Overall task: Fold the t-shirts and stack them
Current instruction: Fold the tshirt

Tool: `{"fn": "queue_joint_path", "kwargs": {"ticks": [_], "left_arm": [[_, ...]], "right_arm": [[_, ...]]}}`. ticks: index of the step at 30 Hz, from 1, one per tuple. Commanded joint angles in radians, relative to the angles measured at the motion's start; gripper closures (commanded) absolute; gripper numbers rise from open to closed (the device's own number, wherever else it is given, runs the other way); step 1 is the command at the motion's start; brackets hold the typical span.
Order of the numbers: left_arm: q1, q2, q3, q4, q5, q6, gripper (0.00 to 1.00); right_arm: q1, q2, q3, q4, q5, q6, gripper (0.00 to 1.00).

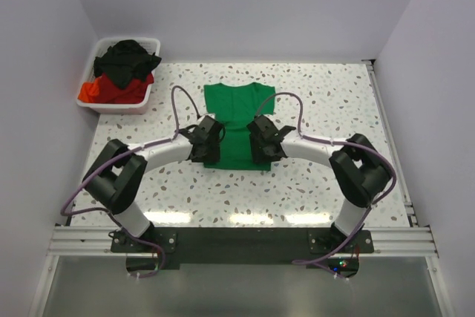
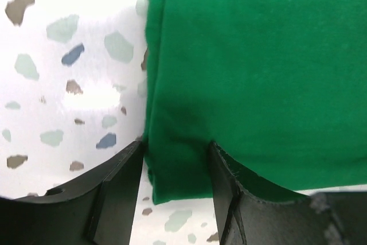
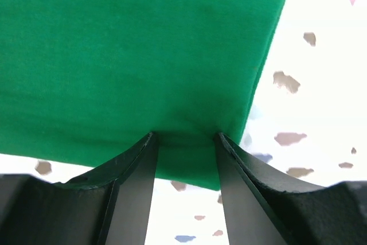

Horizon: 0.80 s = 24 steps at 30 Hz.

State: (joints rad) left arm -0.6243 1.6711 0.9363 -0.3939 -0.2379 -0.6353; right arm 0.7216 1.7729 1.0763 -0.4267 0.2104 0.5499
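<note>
Pincers, top external view: left pincer and right pincer are both lowered onto the near hem of the green t-shirt, one at each near corner. Both arms reach inward from their bases with the elbows bowed out. The shirt lies flat mid-counter, collar to the far side. Its outline is narrow and nearly rectangular, so the sides may already be turned in, though I cannot say for certain. A white bin sits at the far left corner, holding a black t-shirt heaped over a red t-shirt, both unfolded. No stack exists yet. Judged progress: early, with the first shirt mid-fold and two not yet begun.

Left wrist view: left pincer has its jaws apart, straddling the left near corner of the green t-shirt. Cloth fills the gap between the fingers and shades slightly there. The shirt's left edge runs up the frame, with speckled counter beside it.

Right wrist view: right pincer also has its jaws apart, set over the hem near the right corner of the green t-shirt. The cloth puckers faintly between the tips, which suggests they are pressing down. Bare counter shows to the right.

Judged step: taking the hem for the lengthwise fold towards the collar.
</note>
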Motion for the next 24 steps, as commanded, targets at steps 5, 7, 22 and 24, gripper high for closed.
{"fn": "queue_joint_path", "kwargs": {"ticks": [5, 7, 22, 24], "left_arm": [[-0.037, -0.076, -0.152, -0.118, 0.048, -0.113, 0.46], [-0.044, -0.112, -0.177, -0.114, 0.057, -0.127, 0.46], [-0.052, -0.355, -0.172, -0.125, 0.123, -0.130, 0.46], [-0.052, -0.384, -0.174, -0.114, 0.153, -0.141, 0.46]], "right_arm": [[-0.001, -0.108, -0.180, -0.103, -0.031, 0.021, 0.52], [0.004, -0.131, -0.191, -0.106, -0.026, 0.022, 0.52], [0.004, -0.348, -0.096, -0.145, 0.006, 0.030, 0.49], [0.004, -0.348, -0.099, -0.158, 0.006, 0.036, 0.48]]}}
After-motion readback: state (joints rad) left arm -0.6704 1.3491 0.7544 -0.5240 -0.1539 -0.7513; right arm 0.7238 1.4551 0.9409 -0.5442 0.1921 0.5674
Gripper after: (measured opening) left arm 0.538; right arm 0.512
